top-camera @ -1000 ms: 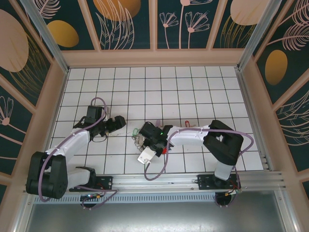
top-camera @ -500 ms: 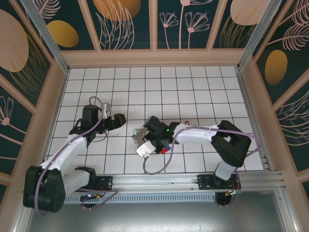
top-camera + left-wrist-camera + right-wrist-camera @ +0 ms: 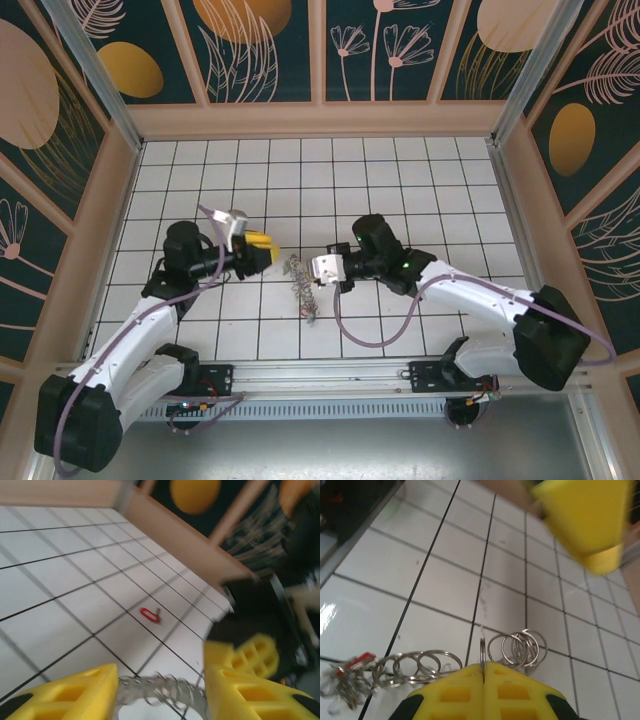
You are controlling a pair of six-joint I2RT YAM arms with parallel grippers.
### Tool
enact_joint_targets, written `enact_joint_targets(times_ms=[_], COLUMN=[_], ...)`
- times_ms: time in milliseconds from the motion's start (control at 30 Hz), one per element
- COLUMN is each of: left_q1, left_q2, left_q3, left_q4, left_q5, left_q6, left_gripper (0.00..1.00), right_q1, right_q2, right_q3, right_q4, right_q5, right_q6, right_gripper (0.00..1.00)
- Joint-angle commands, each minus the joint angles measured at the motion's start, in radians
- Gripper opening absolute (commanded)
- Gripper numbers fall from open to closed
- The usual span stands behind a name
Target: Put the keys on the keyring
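Observation:
The keyring [image 3: 300,282], a silvery chain of small rings, hangs between the two arms with a bunch dangling at its lower end. My right gripper [image 3: 314,272] is shut on one thin ring of the keyring [image 3: 520,647], pinched edge-on at its fingertips [image 3: 484,667]. A red key head [image 3: 359,660] hangs among the rings to the left. My left gripper [image 3: 272,255] has come in from the left. Its yellow jaws stand apart, with the keyring's band [image 3: 165,690] still beyond their tips. A red key [image 3: 150,615] lies on the tiles beyond.
White tiled floor [image 3: 400,180] with wooden walls on three sides. The right arm's dark body [image 3: 270,610] and yellow fingers [image 3: 247,652] sit close behind my left gripper. The left gripper's yellow finger [image 3: 585,520] hangs just above the rings.
The right gripper rose, drawing the keyring up off the floor. The left gripper moved right toward the ring, and its jaws narrowed.

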Motion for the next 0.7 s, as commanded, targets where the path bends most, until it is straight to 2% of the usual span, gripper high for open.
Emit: enact_joint_targets(times_ms=[0, 133, 333, 467, 667], left_q1=[-0.074, -0.101, -0.195, -0.26, -0.281], left_q2=[-0.004, -0.001, 0.013, 0.029, 0.059], left_q3=[-0.005, -0.009, 0.076, 0.087, 0.124], left_q4=[0.081, 0.149, -0.074, -0.025, -0.026], left_q5=[0.061, 0.15, 0.179, 0.134, 0.095], left_q6=[0.162, 0.213, 0.56, 0.571, 0.572], left_gripper=[0.49, 0.49, 0.45, 0.41, 0.38], right_q1=[-0.009, -0.012, -0.012, -0.007, 0.014], right_q2=[-0.075, -0.131, -0.197, -0.21, -0.207], right_q3=[0.015, 0.046, 0.093, 0.108, 0.122], right_q4=[0.056, -0.019, -0.147, -0.196, -0.242], right_q5=[-0.065, -0.047, -0.03, -0.04, -0.039], right_q6=[0.161, 0.221, 0.263, 0.292, 0.291], right_gripper=[0.0, 0.0, 0.0, 0.0, 0.0])
